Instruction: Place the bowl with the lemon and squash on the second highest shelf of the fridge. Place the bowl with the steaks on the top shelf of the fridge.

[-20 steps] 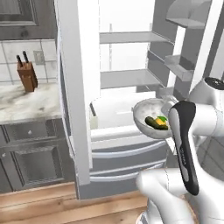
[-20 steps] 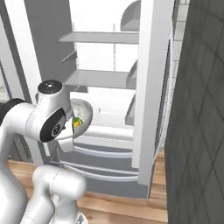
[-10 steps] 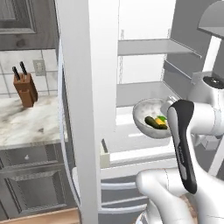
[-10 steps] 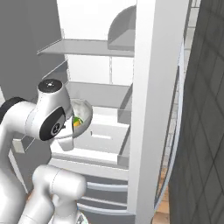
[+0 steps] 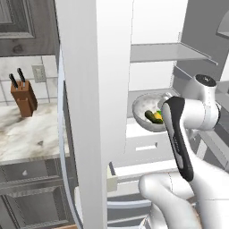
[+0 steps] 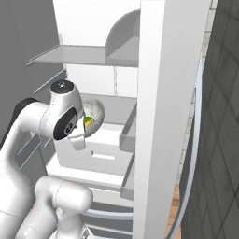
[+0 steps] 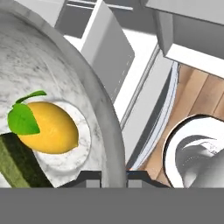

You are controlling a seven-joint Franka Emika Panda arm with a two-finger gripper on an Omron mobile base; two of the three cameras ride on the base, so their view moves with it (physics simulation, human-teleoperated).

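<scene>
Gripper [image 7: 106,177] clamped on the rim of the bowl [image 7: 65,83] holding the lemon [image 7: 48,127] and squash [image 7: 17,164]. Bowl is carried in the air before the open fridge [image 5: 154,53], level with its lower shelves, not yet set down. Neither placement appears done; steak bowl remains outstanding

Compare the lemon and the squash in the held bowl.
The lemon is yellow, oval and carries a green leaf; the squash is dark green, with straight edges. The lemon shows whole in the hand view; the squash is cut off by the frame. Both lie side by side in the marble bowl.
</scene>
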